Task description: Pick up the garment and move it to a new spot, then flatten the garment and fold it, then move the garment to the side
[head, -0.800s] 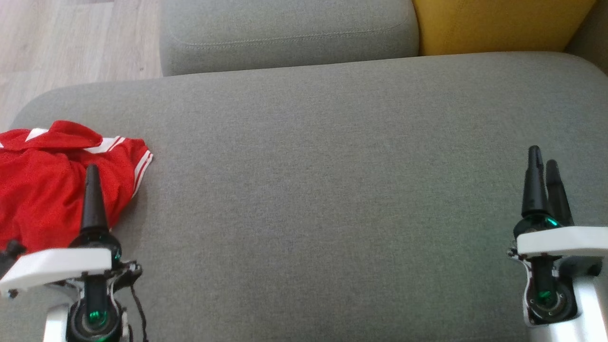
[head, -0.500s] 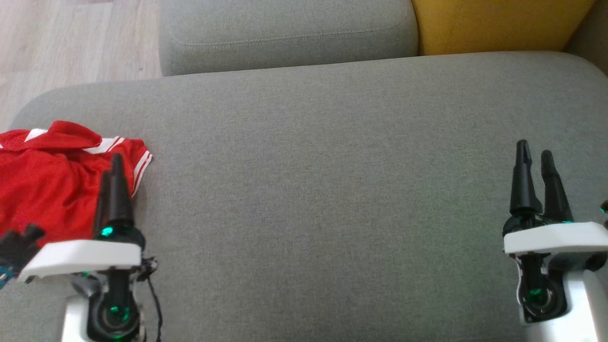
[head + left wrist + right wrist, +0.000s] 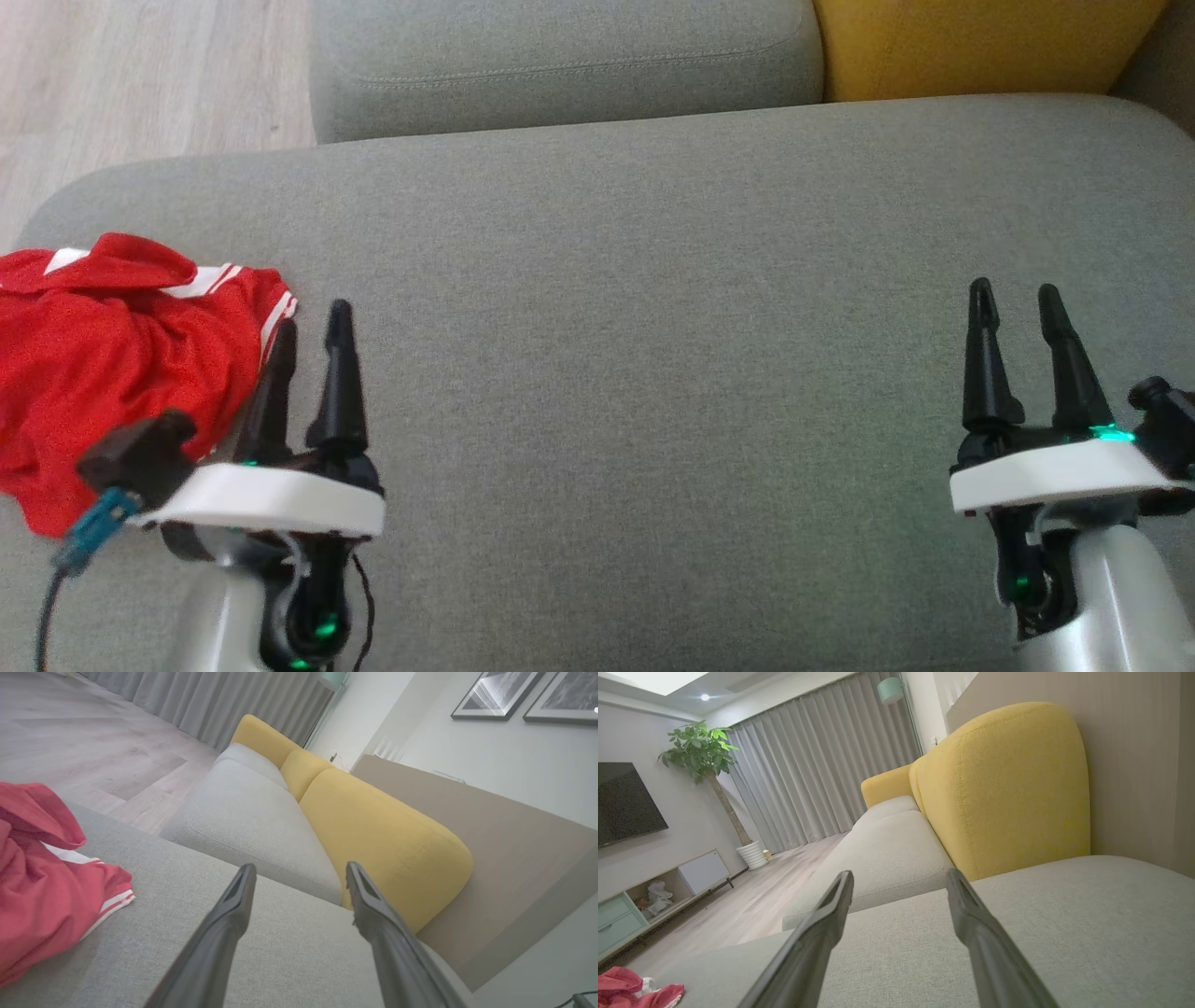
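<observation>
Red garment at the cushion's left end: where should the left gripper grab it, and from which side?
Take the white-striped hem, the garment's right edge, nearest the open left gripper. Probably come from the right and above: that edge lies free on the cushion, while the rest is a crumpled heap with no clear single layer.

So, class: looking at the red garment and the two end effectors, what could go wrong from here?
1. The crumpled red fabric garment with white stripes sits at the left edge of the grey fabric sofa cushion; a nudge might push it onto the wooden floor.
2. The blue-tipped cable beside the open left end effector hangs close to the garment and may snag it.
</observation>
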Robot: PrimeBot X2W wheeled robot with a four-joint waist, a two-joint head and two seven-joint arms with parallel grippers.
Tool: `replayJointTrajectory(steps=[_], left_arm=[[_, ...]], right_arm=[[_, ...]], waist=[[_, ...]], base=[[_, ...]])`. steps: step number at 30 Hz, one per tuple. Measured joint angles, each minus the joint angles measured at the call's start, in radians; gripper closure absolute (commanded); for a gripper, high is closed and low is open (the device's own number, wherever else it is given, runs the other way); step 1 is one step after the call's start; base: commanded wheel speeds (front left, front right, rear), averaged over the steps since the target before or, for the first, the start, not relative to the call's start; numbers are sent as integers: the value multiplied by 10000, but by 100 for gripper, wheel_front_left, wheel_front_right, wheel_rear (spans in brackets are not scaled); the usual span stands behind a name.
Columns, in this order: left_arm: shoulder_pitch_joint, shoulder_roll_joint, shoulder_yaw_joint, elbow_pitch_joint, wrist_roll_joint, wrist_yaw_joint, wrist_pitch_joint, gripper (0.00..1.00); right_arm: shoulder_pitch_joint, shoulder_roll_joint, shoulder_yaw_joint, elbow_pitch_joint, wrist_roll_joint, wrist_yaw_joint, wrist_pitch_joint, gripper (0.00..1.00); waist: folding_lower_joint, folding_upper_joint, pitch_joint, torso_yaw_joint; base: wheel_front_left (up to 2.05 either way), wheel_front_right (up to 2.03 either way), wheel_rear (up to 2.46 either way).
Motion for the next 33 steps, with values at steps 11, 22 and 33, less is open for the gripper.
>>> replayJointTrajectory(steps=[11,22,33], left_arm=[[-6,481,-1124,224,2117,800,-282,0],[-16,1022,-2194,525,3442,1806,-627,0],[-71,1200,-2708,535,4034,2265,-903,0]], right_arm=[[14,65,184,268,-1628,0,-351,0],[88,71,385,151,-2723,0,-663,0],[395,71,485,100,-3476,0,-993,0]], waist=[[0,0,12,-24],[0,0,-34,-6],[0,0,2,19]], base=[[0,0,0],[0,0,0],[0,0,0]])
